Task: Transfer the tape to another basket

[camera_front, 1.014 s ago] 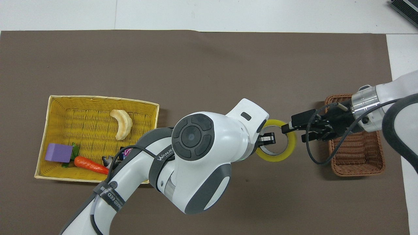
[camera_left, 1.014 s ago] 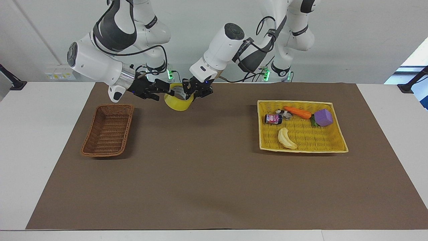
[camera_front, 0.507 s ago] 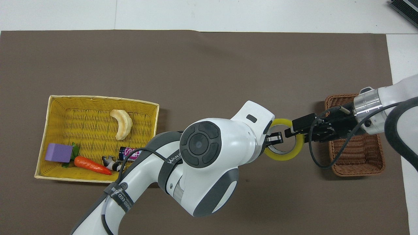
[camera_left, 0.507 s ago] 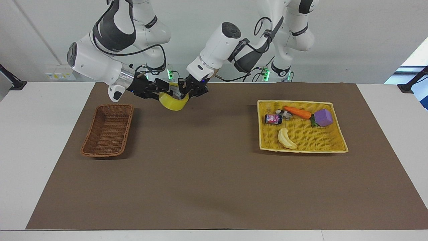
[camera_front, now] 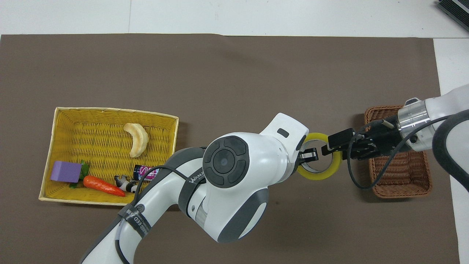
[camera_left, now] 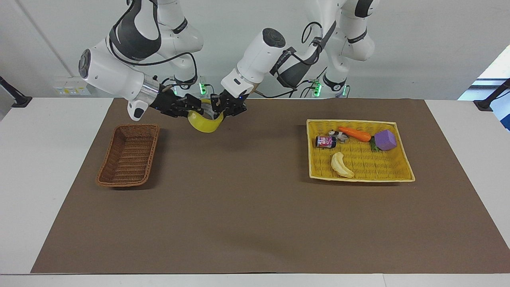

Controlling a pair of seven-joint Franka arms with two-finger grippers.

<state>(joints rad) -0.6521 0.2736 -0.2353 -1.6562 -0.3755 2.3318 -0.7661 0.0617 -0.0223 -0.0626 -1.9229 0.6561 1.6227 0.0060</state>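
Lettering on the left arm and on a small can

The only print that comes close to reading sits on the left arm: in the overhead view a dark strap wrapped round its lower link carries pale capitals, of which "CED" can be made out and the rest cannot, and further up the same arm, on the grey band beside the round joint cap, a word beginning "W" runs slantwise, its end unclear. In the yellow tray, just beside the carrot, a small dark can bears a pink and white label whose characters are too small to tell.
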